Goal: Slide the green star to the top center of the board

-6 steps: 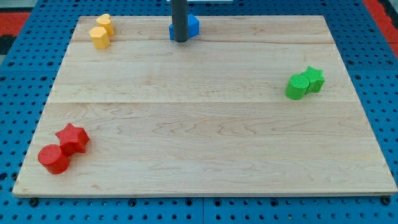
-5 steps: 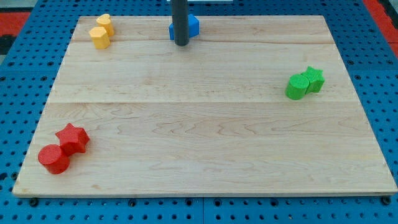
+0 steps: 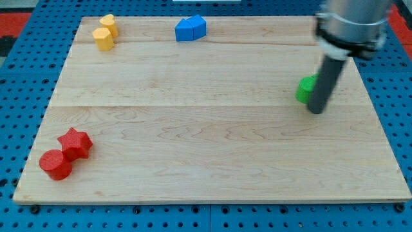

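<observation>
My rod comes down from the view's top right and its tip [image 3: 316, 110] rests on the board just below and right of the green blocks. Only a part of a green block [image 3: 304, 89] shows at the rod's left; the rod hides the green star and the rest. I cannot tell whether the tip touches them. The wooden board [image 3: 206, 135] fills the view.
Two blue blocks [image 3: 191, 28] sit at the top centre. Two yellow blocks [image 3: 103, 33] sit at the top left. A red star [image 3: 75, 143] and a red cylinder [image 3: 55, 165] sit at the bottom left.
The rod has left the blue blocks at the top centre and moved right and down to the green blocks. The blue blocks now show in full. No block has visibly shifted.
</observation>
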You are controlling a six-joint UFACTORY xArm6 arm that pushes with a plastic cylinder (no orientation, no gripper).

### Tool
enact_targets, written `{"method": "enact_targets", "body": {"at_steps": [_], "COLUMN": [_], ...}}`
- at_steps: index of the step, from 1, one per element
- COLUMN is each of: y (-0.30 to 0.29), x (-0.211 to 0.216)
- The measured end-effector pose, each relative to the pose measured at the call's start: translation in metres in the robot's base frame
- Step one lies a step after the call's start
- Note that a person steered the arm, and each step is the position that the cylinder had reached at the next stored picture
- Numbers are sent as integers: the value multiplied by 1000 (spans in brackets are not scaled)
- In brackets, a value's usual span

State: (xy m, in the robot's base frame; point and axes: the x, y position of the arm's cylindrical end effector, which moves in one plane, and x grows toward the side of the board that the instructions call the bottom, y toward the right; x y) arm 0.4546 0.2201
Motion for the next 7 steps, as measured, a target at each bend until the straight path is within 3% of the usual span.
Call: {"method": "enact_targets", "body": {"at_steps": [2, 7], "y": [36, -22], "x": [-16, -66]}}
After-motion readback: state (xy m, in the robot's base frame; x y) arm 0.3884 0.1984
